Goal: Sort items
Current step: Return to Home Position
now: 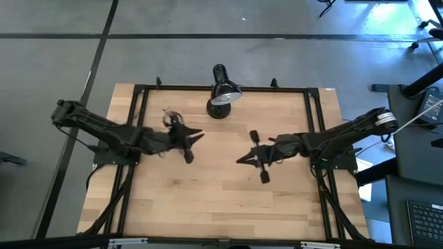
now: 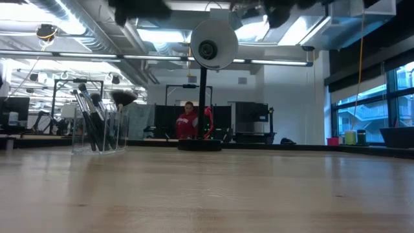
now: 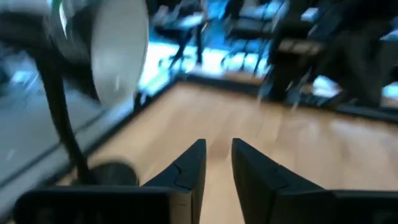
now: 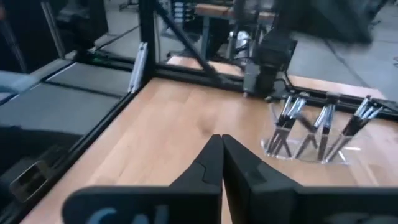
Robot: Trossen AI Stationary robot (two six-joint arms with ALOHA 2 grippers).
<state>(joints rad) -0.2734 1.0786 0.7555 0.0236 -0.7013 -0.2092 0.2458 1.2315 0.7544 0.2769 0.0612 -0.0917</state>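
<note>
Several makeup brushes (image 4: 311, 124) stand bristle end up in a clear holder (image 2: 97, 133) at the table's far left, their lower ends inside it. They also show in the high view as brushes (image 1: 169, 115). My left gripper (image 1: 199, 135) hovers above the table, just right of the holder and near the lamp. It points toward the table's middle, and its fingers (image 3: 193, 158) stand a little apart with nothing between them. My right gripper (image 1: 242, 160) hangs over the table's middle, pointing left. It is shut and empty in its wrist view (image 4: 222, 142).
A black desk lamp (image 1: 221, 97) stands at the far middle of the table, its base (image 2: 200, 144) on the wood. A black frame rail (image 1: 221, 88) runs along the table's edges. A person in red (image 2: 187, 123) is far off in the room.
</note>
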